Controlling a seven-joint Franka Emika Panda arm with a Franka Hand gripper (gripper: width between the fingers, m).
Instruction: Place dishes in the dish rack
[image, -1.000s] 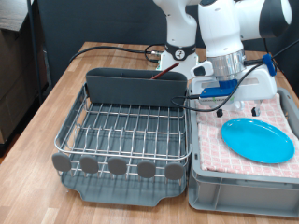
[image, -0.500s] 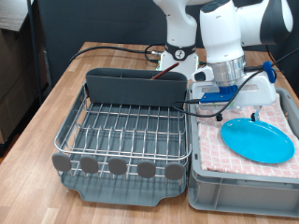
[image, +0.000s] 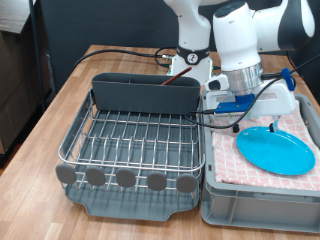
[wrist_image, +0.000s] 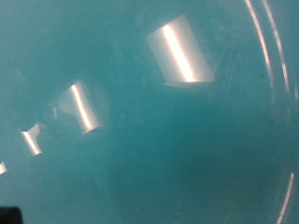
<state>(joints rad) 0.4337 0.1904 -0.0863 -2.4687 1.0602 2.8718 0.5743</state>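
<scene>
Apparently glossy light-blue plate (wrist_image: 187, 149) close-up

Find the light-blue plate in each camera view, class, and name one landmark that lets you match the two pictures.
Exterior view: the light-blue plate lies on the checked cloth in the grey crate, at the exterior view's right, beside the dish rack.
Wrist view: the plate fills the picture.
Shared landmark: the plate's raised rim, showing as a curved line.

Light-blue plate (image: 275, 150) flat, wire dish rack (image: 135, 140) bare
</scene>
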